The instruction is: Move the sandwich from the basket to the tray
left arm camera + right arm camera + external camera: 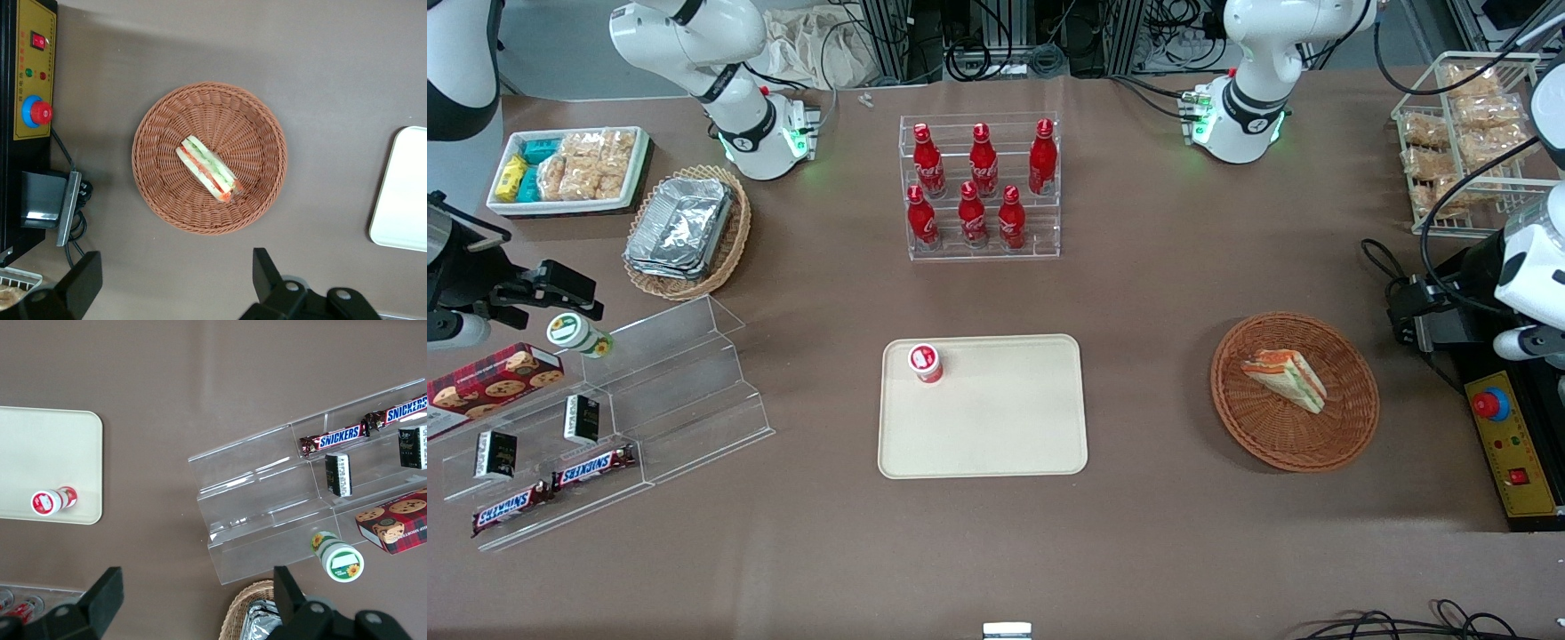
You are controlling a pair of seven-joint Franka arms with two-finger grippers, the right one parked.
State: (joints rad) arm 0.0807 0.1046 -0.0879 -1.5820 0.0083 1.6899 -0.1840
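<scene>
On the desk (1156, 293) the tray (996, 427) carries a small red cup (926, 363) near one corner. Toward the working arm's end, the sandwich (1288, 377) lies in the basket (1347, 427). The gripper (173, 283) hangs above the desk just beside the basket, jaws wide apart, holding nothing

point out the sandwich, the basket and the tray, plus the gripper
sandwich (1286, 377), front view, top face
basket (1352, 418), front view, bare woven wall
tray (1005, 427), front view, bare middle
gripper (175, 287), left wrist view, midway between its open jaws, above the table beside the basket
</scene>
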